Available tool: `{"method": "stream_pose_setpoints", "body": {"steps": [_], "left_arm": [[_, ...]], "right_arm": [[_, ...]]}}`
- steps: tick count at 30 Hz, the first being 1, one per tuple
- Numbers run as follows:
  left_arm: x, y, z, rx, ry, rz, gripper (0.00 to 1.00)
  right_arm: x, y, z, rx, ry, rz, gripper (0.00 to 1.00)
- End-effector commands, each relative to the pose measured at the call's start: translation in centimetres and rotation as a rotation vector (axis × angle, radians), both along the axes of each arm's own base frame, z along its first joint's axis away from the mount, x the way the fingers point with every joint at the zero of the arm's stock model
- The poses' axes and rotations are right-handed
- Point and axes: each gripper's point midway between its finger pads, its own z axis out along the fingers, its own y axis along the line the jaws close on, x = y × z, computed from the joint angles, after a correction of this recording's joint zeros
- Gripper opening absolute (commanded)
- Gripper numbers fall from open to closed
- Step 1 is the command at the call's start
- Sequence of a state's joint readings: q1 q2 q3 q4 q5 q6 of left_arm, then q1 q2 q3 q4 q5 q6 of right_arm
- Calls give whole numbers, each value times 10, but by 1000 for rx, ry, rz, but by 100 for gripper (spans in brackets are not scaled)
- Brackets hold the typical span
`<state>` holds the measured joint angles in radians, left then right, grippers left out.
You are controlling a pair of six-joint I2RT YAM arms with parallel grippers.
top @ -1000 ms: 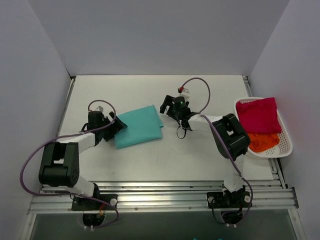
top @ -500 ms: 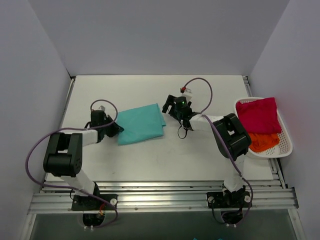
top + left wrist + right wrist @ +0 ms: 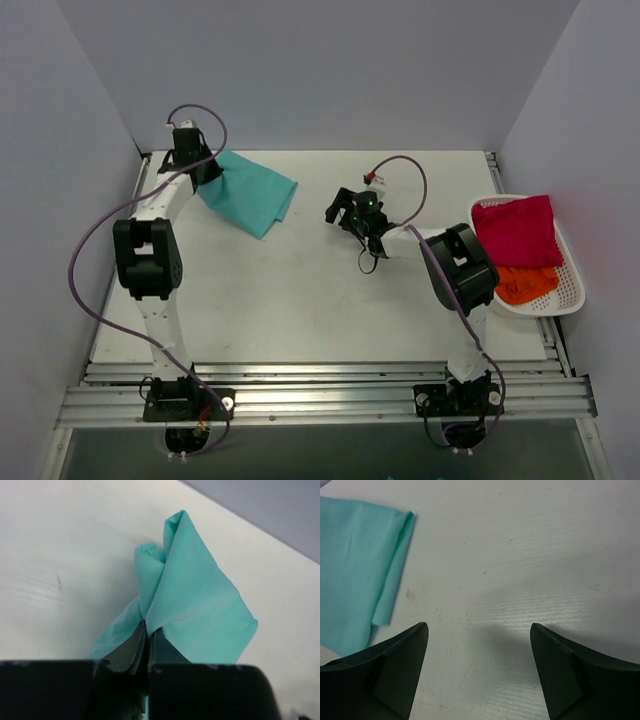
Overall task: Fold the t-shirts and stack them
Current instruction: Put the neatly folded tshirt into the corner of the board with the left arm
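One teal t-shirt (image 3: 255, 195) hangs, seemingly, from clamped left hand (image 3: 148, 628).

Far left corner of table (image 3: 300, 300): left gripper (image 3: 197, 166), closed on one edge of loose t-shirt (image 3: 252, 193). Extends from there to the right and nearward, over the table surface. Centre of table, toward the far side: right gripper (image 3: 345, 208), to the right of the loose t-shirt and apart from it, over the table. Seen from right wrist: loose t-shirt beside one finger, not between the two. Right edge of table: basket (image 3: 572, 292), well apart from both grippers. Inside basket: upper t-shirt (image 3: 516, 230) at the far end, lying partly on top of lower t-shirt (image 3: 527, 284) at the near end.
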<state>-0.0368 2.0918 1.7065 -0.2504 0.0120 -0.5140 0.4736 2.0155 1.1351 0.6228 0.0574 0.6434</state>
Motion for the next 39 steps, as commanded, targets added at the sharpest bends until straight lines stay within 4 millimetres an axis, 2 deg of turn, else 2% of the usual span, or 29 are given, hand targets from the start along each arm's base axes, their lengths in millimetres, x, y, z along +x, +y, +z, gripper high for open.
{"method": "stream_pose_setpoints", "body": {"steps": [1,2,3,4,5,6,7,8,9,12,14,16,17,18,20,21,22,25,26,27,29,30,31,32,33,35,36,38,39], "left_arm": [[20,66,-20,169,112,114,2],[20,74,-28,199,155,114,2],[22,91,-57,225,219,143,2],[28,99,-59,233,226,154,2],[38,109,-41,237,209,164,2],[37,130,-67,233,262,191,2],[40,141,-68,226,265,205,2],[44,153,-55,218,247,225,2],[39,178,-70,205,276,265,2],[39,209,-66,129,238,323,2],[40,240,-60,90,184,378,2],[28,266,-61,80,188,440,7],[28,271,-59,49,173,456,13],[27,276,-59,25,169,461,35],[27,283,-57,-27,146,471,62],[29,283,-52,-33,127,467,89],[30,280,-53,-45,123,452,94],[35,275,-37,-63,74,430,94],[34,274,-30,-64,61,432,94],[34,273,-5,-61,18,432,94],[29,270,7,-49,-13,437,94],[24,270,49,-15,-81,452,94],[20,270,67,11,-112,466,94],[6,267,102,52,-153,479,94],[0,261,121,85,-176,484,94],[-25,266,153,239,-176,567,94],[-37,249,188,300,-216,578,94],[-70,253,213,447,-179,703,94],[-88,246,233,473,-196,735,94]], "right_arm": [[20,4,15,65,-49,9,79],[21,6,15,81,-46,27,79],[24,8,17,90,-56,34,79],[24,9,13,91,-50,41,79],[26,10,13,94,-50,44,79],[27,11,12,106,-53,51,79],[29,12,9,113,-50,55,78],[29,13,7,120,-47,62,78],[30,16,8,133,-51,76,78],[31,21,7,142,-53,96,78],[32,23,6,143,-55,108,78],[31,26,5,148,-55,123,78],[32,27,6,150,-59,128,78],[31,27,5,149,-60,132,78],[31,29,6,155,-65,141,78],[30,29,5,158,-67,145,78],[30,30,3,158,-65,148,78],[30,33,1,167,-63,161,78],[30,34,2,171,-65,165,78],[29,34,1,172,-65,166,78],[28,34,-1,174,-64,167,78],[28,34,-1,174,-64,168,78],[27,33,0,174,-64,168,78],[27,33,1,173,-66,168,78],[26,32,1,168,-68,165,78],[25,31,7,167,-79,164,78],[25,31,12,164,-89,165,78],[24,32,16,157,-95,167,78],[23,33,23,155,-105,172,78]]}}
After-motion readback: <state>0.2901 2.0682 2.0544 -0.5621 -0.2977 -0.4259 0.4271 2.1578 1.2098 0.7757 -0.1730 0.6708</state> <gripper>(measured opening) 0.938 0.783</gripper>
